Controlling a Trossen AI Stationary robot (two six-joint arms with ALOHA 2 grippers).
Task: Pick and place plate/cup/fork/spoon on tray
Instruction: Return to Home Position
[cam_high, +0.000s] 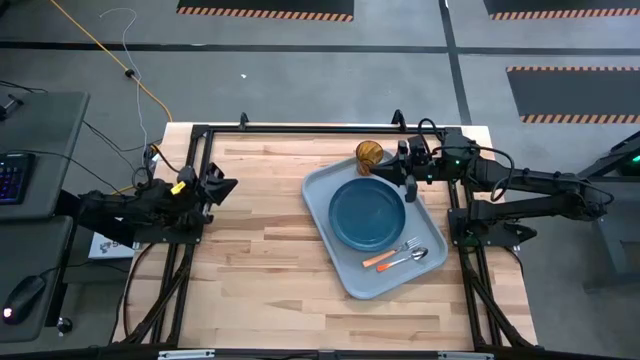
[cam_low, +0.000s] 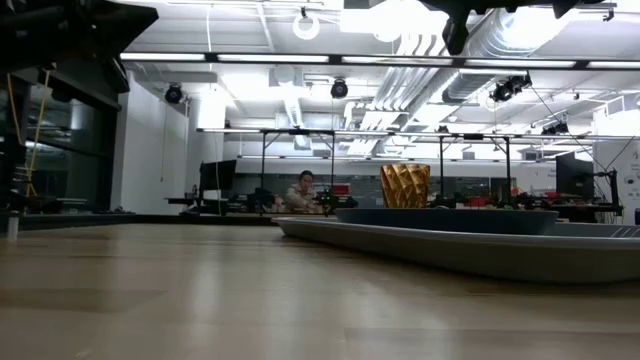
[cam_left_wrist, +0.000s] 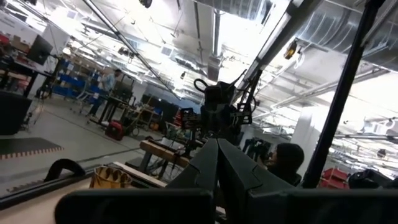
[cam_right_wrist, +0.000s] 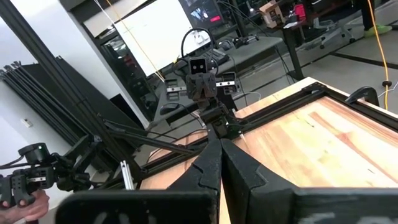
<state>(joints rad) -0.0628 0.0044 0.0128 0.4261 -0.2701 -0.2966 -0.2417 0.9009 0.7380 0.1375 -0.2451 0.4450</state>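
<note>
The pale grey-blue tray (cam_high: 345, 275) lies on the right half of the table, and shows in the low view (cam_low: 480, 250). The teal-blue plate (cam_high: 368, 214) sits on it, rim seen in the low view (cam_low: 450, 218). The orange-handled fork (cam_high: 385, 256) and the spoon (cam_high: 408, 259) lie on the tray's near right corner. The brown cup (cam_high: 368, 154) stands upright on the tray at its far edge; it shows in the low view (cam_low: 405, 186) and the left wrist view (cam_left_wrist: 111, 177). My right gripper (cam_high: 408, 170) is shut, raised beside the cup. My left gripper (cam_high: 226, 186) is shut at the table's left.
A black frame (cam_high: 300, 130) runs around the table's far and side edges. Bare wood (cam_high: 260, 240) lies between the two arms. People show in the room beyond the table (cam_low: 303, 190). A keyboard and a mouse sit on a desk left of the table (cam_high: 15, 175).
</note>
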